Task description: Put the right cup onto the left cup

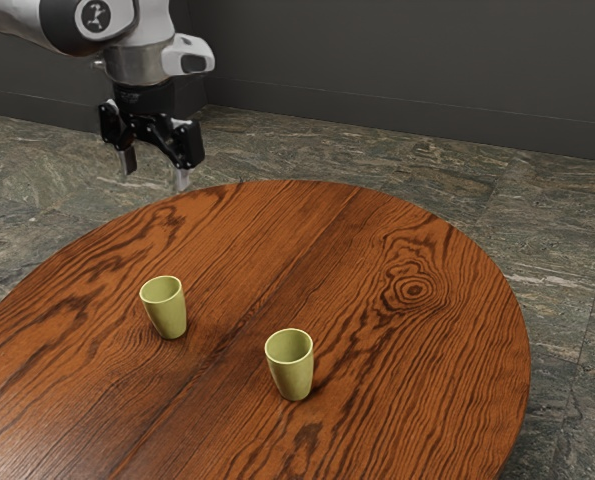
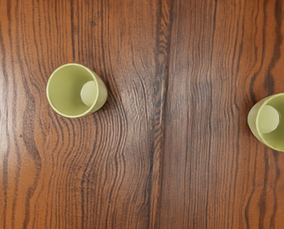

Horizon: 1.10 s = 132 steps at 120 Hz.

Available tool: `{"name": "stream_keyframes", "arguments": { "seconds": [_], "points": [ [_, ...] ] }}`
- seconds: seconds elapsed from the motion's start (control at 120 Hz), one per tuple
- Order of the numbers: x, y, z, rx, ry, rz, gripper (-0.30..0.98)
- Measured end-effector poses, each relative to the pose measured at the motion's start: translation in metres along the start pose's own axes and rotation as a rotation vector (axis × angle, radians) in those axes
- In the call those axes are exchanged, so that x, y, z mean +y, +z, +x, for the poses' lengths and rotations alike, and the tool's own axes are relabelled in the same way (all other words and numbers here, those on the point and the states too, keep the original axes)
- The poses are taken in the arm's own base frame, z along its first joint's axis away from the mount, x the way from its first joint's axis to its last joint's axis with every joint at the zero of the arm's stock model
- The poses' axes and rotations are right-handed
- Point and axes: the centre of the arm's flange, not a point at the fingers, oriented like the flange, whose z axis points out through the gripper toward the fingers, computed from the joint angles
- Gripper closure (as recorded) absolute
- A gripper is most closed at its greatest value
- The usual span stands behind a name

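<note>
Black gripper: raised high and well apart from both cups; our jaws are wide, with nothing between them.
Right cup: green, handleless, upright on the wooden counter. We take it to be the one toward the exterior view's right.
Left cup: the matching one toward the exterior view's left, also upright, mouth up, ready to receive. The two stand apart.
Step in hand: the approach to the right cup, by our reading; grasp, lift and stacking all lie ahead.
Next move: we should centre over the right cup, come down straight with the jaws on opposite sides of its body, then close gently.
Stacking: the narrow base should nest in the left cup's mouth, so we would want to carry it upright, above the rim, and line it up before lowering.
Risk: an off-centre descent could clip a rim and tip a cup.
</note>
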Motion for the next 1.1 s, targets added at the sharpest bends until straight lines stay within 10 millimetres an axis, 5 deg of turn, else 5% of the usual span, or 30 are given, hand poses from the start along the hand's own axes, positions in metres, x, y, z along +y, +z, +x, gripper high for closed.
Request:
{"name": "stream_keyframes", "arguments": {
  "seconds": [0.125,0.192,0.292,0.408,0.508,0.733,0.917,1.1],
  "points": [
    [0.044,0.000,0.021,0.051,0.129,0.006,0.02],
    [0.065,0.036,0.046,0.017,0.174,0.011,0.02],
    [0.037,0.097,0.091,-0.018,0.106,-0.005,0.02],
    [0.058,0.143,0.110,-0.020,0.088,-0.066,0.02],
    [0.091,0.163,0.093,-0.019,0.082,-0.128,0.02],
    [0.166,0.216,0.010,-0.070,0.092,-0.183,0.02],
    [0.185,0.228,-0.026,-0.083,0.063,-0.189,0.02],
    [0.188,0.241,-0.027,-0.090,0.006,-0.183,0.02]
  ]
}}
